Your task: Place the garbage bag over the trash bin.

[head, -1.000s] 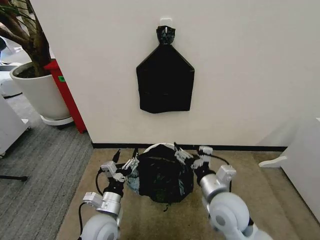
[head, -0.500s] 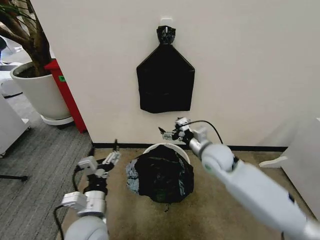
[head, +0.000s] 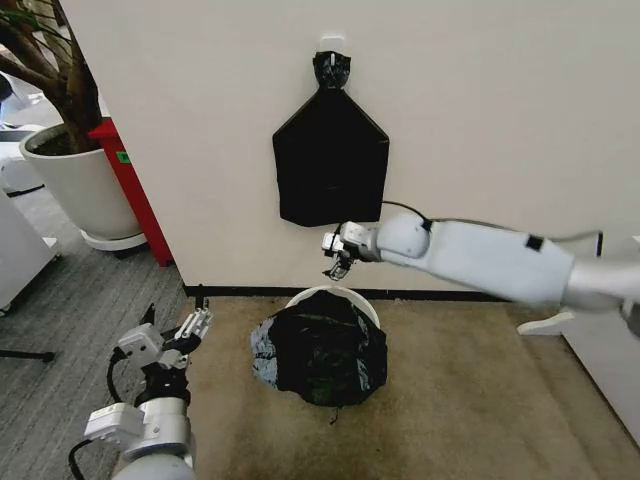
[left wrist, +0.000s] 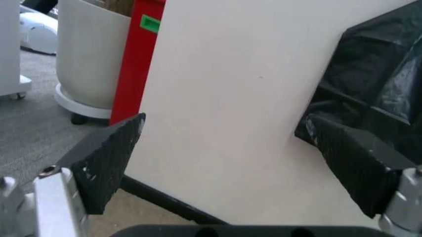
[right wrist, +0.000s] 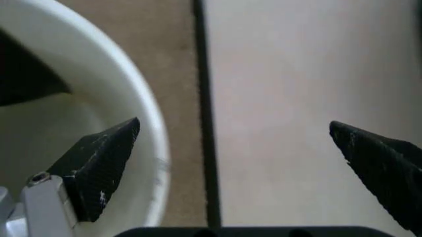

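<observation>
**A:** Where does the job stand?

**B:** The garbage bag [head: 322, 355] lies draped over the near side of the trash bin [head: 352, 295], by the foot of the wall. Only the far arc of the cream rim shows bare, at about twelve to one o'clock of the bag. So I judge the bag is on the bin but not seated all round; the step in hand looks like finishing the far edge.

**A:** And the arms?

**B:** The right gripper [head: 337, 259] hangs above the bin's far rim, near the wall, at about twelve o'clock from the bag and apart from it. Its fingers are spread wide and hold nothing; its wrist camera looks down between them at the bare rim [right wrist: 142, 123] and the dark baseboard [right wrist: 201, 89]. The left gripper [head: 196, 322] sits off at nine o'clock from the bag, well apart, fingers also spread and empty, pointed towards the wall with the black hanging bundle [left wrist: 379, 94] at the edge of its sight.

**A:** What does the next move call for?

**B:** As I read it, the uncovered rim needs the bag's mouth pulled over it. That means coming down on the loose plastic near the bare arc, pinching one thin layer and stretching it outward past the rolled lip. The film is slippery and the bin is light, so I'd expect it to shift or tip.
</observation>
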### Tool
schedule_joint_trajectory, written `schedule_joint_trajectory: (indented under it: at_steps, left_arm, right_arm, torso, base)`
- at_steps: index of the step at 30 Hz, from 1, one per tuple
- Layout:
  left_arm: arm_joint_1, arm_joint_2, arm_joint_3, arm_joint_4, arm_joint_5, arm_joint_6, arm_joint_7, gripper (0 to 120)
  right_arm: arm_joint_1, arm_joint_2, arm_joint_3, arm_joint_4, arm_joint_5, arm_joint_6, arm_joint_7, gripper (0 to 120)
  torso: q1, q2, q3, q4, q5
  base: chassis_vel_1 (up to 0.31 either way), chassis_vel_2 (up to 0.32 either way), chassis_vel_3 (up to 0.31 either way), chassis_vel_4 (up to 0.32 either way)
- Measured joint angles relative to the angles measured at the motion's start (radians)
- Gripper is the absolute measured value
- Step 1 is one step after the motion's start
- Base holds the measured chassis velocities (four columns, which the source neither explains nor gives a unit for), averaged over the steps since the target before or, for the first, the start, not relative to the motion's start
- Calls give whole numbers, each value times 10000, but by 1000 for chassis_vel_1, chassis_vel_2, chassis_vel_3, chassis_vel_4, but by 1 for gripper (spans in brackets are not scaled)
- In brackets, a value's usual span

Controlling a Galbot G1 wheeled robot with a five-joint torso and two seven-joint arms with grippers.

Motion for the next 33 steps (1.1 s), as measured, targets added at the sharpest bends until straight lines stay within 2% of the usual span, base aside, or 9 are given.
schedule_joint_trajectory:
  at_steps: [4, 11, 24, 28, 33]
  left_arm:
    - [-25, 5, -60, 2, -61, -21, -10, 96]
    - [-131, 107, -190, 12, -208, -25, -15, 96]
    - [-21, -139, 297, 82, 144, -140, 27, 96]
    - [-51, -166, 316, 101, 159, -146, 30, 96]
    - [-24, -239, 431, 116, 253, -174, 34, 96]
  right_arm:
    - [43, 411, -355, -331, 166, 353, -583, 100]
    - [-575, 816, -295, -1241, -40, 767, -1089, 100]
    - [-1330, 1636, -319, -3518, -818, 1314, -1994, 100]
    - [-1371, 1830, -343, -3859, -894, 1405, -2238, 91]
    - [-1243, 1918, -552, -4026, -948, 1544, -2546, 68]
  torso:
    - [0, -1, 1, 2, 3]
    - [0, 0, 0, -1, 3]
    - [0, -1, 0, 1, 3]
    - [0, -1, 1, 0, 3]
    - [-1, 0, 0, 0, 3]
  base:
    - [0, 0, 0, 0]
    - [0, 0, 0, 0]
    - [0, 0, 0, 0]
    - [0, 0, 0, 0]
    - [0, 0, 0, 0]
